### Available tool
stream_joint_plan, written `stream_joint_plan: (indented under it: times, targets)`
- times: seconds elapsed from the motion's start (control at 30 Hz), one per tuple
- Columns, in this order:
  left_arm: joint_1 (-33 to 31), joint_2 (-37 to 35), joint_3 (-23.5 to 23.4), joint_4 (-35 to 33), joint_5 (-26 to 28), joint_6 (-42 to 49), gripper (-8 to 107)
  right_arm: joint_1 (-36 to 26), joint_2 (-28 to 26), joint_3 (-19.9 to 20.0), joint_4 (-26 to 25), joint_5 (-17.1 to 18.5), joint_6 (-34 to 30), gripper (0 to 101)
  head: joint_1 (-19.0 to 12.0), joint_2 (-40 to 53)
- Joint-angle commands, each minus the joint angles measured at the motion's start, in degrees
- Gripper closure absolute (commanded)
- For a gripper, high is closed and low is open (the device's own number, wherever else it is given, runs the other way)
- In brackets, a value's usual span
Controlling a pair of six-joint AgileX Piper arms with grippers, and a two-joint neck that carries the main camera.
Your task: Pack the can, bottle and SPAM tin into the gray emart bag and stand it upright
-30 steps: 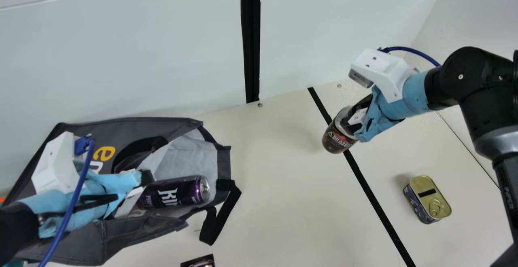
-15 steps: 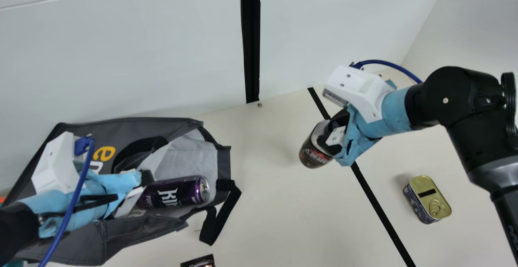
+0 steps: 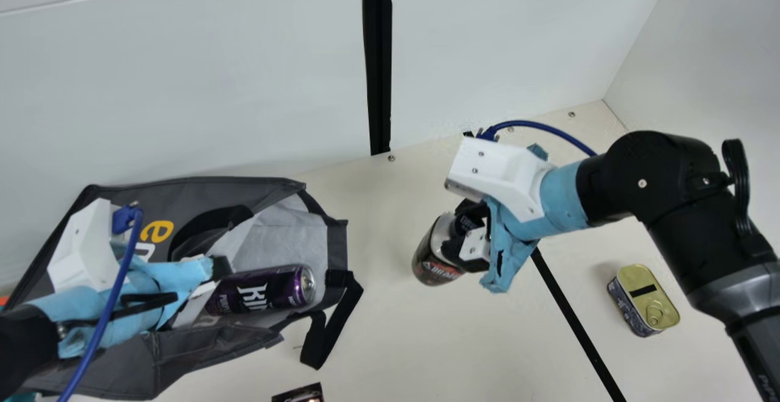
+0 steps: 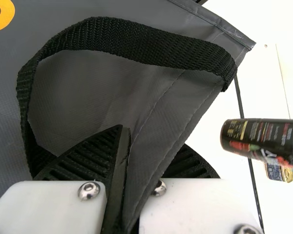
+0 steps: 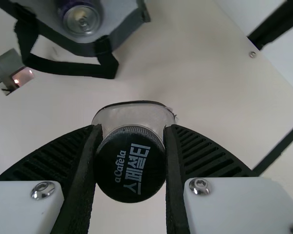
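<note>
1. Right gripper (image 5: 133, 129) had the bottle (image 3: 436, 262), fingers closed either side of the neck end, just under the cap. Bottle looked clear of the table (image 3: 396, 329).
2. Left gripper (image 4: 147, 144) was pinched on the bag (image 3: 201, 192), fabric edge running between its fingers.
3. Key relation: bag mouth (image 3: 337, 246) lay to the right gripper's left, opening facing it. Gap in between, bottle not touching the bag.
4. Bottle's long axis was tilted, cap in the fingers, base pointing down and partly left. Probably needed more tilt to go in base first.
5. Right arm was the nearer one to the tin (image 3: 646, 301), which sat on the right gripper's right, toward the robot's side. Left gripper was right by the can (image 3: 268, 289).
6. Can lay on its side in the mouth, lid end toward the right gripper. Likely snag: bottle base hitting that lid, or catching the strap (image 3: 312, 353) at the mouth.
7. My read: step in hand was bringing the bottle to the bag. Tin still to pack, then stand the bag up.
</note>
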Motion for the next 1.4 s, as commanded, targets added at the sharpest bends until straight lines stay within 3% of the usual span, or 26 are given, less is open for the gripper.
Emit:
stream_joint_plan:
  times: [0.0, 0.43, 1.37]
  targets:
    - [0.0, 0.0, 0.0, 0.0, 0.0, 0.0, 107, 0.6, -0.2, 0.7, 1.2, 0.1, -1.3, 101, -1.3, 0.0]
    - [0.0, 0.0, 0.0, 0.0, 0.0, 0.0, 107, 3.8, -1.9, 3.0, 7.8, 0.1, -6.6, 101, -1.3, 0.0]
    - [0.0, 0.0, 0.0, 0.0, 0.0, 0.0, 107, 3.8, -0.2, -0.7, 19.4, 0.1, -10.4, 101, -1.3, 0.0]
